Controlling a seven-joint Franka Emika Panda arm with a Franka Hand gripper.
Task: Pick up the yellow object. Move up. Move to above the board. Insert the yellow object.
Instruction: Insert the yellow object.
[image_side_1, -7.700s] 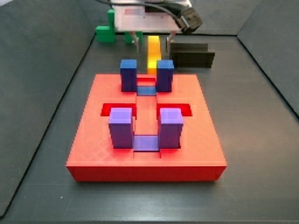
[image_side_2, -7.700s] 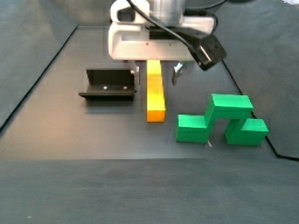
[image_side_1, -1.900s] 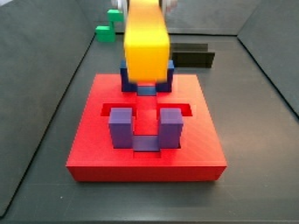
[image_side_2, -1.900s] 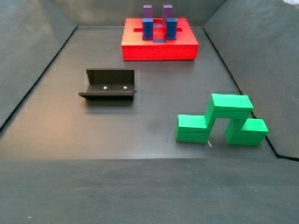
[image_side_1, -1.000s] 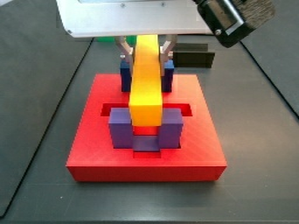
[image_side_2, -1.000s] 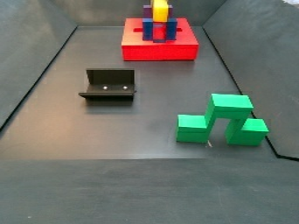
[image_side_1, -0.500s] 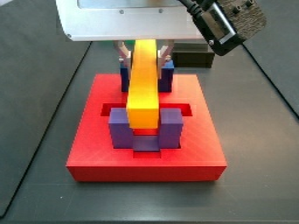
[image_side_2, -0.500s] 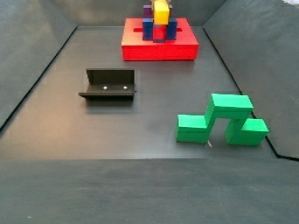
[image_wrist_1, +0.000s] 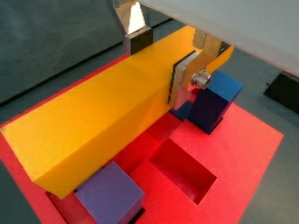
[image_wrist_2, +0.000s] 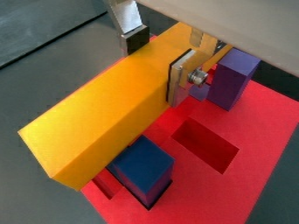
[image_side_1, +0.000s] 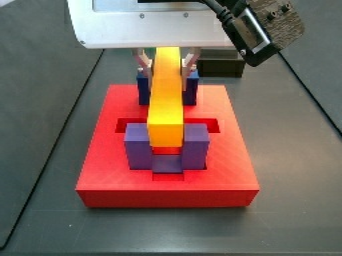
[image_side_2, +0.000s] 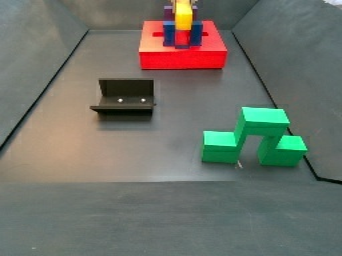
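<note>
Yellow object (image_side_1: 164, 95) held lengthwise over the board (image_side_1: 107, 170), lined up between both pairs of blue-purple posts (image_side_1: 195, 146). Pincer (image_wrist_1: 162, 59) clenched on the bar's far half, silver fingers (image_wrist_1: 184, 79) flat against its sides; in both wrist views the near end juts out free. Step in hand, by my reading: insertion. Lower straight, keep bar level and centred between posts; watch the free end for snagging a post top. Release only once seated. Green blocks (image_side_2: 254, 138) and fixture (image_side_2: 124, 97) well apart on table.
</note>
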